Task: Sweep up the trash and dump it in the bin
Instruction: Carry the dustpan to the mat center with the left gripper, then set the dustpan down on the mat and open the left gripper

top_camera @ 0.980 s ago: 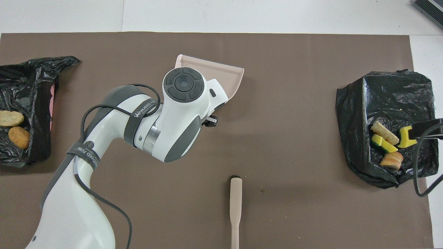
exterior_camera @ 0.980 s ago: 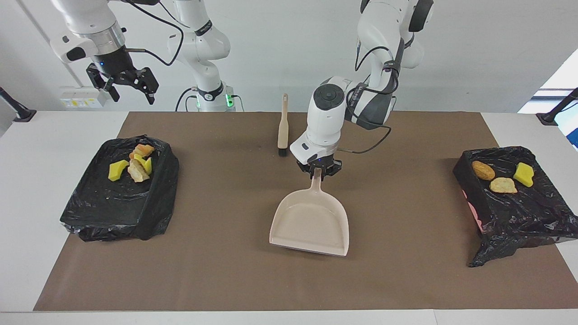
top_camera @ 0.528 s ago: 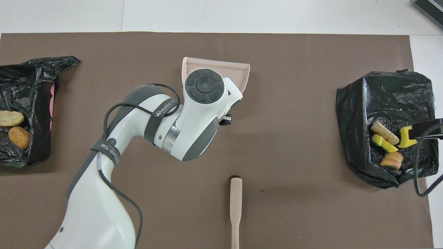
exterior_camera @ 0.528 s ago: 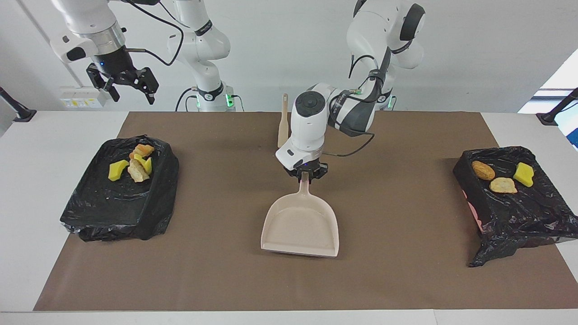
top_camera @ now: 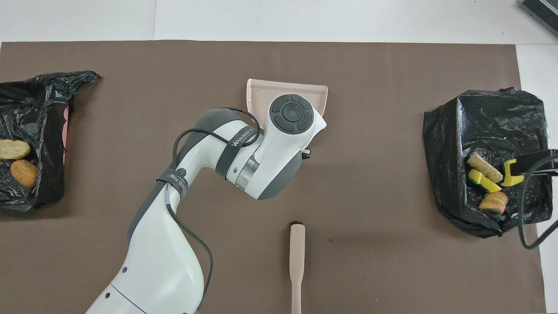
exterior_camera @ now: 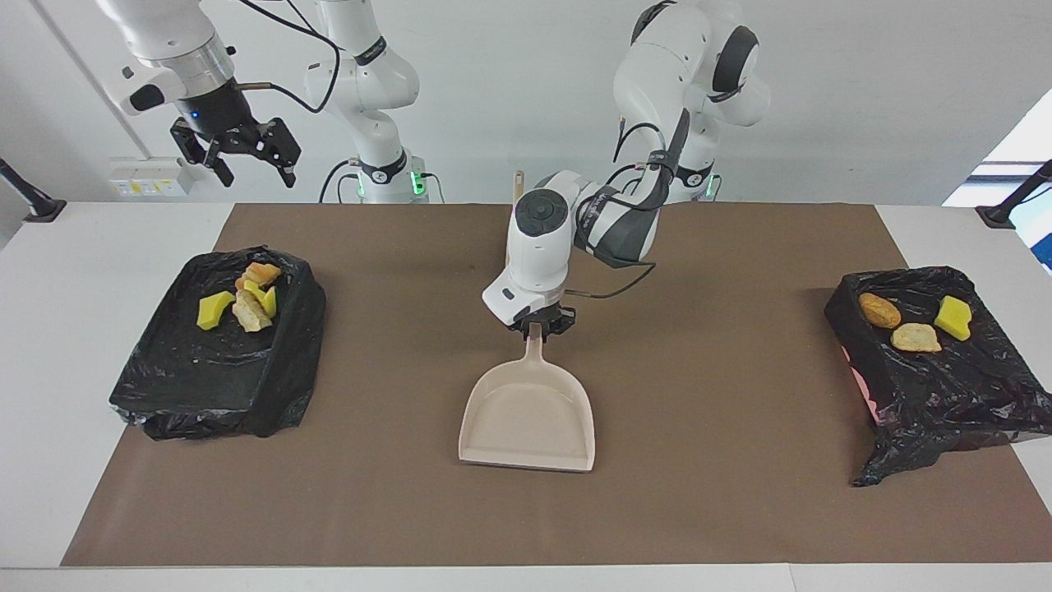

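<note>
Beige dustpan [exterior_camera: 528, 415] hovers just above the mat, mid-mat, handle toward the robots, clenched by the left gripper [exterior_camera: 538, 326]; the trash [exterior_camera: 246, 298] sits in the bin [exterior_camera: 205, 370] under the released right gripper [exterior_camera: 246, 156].

The dustpan [exterior_camera: 528, 413] is plain pale beige, and the brush [top_camera: 297, 266] has a handle of the same beige. The mat [exterior_camera: 707, 510] is flat dull brown over a white table [exterior_camera: 74, 411]. Both bins [exterior_camera: 215, 362] [exterior_camera: 945, 378] are lined with glossy black plastic, one showing a sliver of pink. The trash [exterior_camera: 242, 300] mixes bright yellow chunks with tan-orange pieces. The arms are white with dark grey joints; the left gripper [exterior_camera: 540, 323] and right gripper [exterior_camera: 238, 152] are black.
</note>
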Tool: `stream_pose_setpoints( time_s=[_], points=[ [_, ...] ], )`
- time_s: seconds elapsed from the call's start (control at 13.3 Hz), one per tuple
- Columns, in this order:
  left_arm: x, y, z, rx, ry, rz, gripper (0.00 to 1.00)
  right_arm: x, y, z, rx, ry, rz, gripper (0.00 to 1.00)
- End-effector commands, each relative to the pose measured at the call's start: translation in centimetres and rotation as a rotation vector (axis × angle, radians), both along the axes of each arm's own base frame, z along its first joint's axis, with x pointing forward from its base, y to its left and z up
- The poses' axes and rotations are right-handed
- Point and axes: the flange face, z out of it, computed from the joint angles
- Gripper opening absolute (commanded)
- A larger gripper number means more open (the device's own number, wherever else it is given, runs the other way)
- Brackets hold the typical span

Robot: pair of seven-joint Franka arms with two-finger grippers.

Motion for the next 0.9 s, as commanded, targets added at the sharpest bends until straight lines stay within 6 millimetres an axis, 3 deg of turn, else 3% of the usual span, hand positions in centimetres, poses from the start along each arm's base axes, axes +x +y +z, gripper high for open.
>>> stream_pose_setpoints(
  time_s=[0.0,0.08,0.3,0.53,0.83],
  points=[
    [0.1,-0.3,-0.3,-0.018,-0.020,0.011,0.00,-0.9,-0.3,0.1,-0.008,0.009,0.028,1.00],
    [-0.1,-0.1,-0.7,-0.013,-0.021,0.010,0.00,-0.9,-0.4,0.1,-0.007,0.009,0.023,1.00],
    [-0.5,0.1,-1.2,-0.007,-0.014,0.008,0.15,-0.9,-0.5,0.0,-0.007,0.012,0.014,1.00],
    [-0.4,0.3,-1.2,-0.010,-0.015,0.003,0.41,-0.6,-0.2,0.0,-0.024,0.013,0.031,1.00],
    [0.1,0.7,-0.2,-0.018,-0.043,0.004,1.00,0.5,0.7,1.0,-0.049,0.036,0.052,1.00]
  ],
)
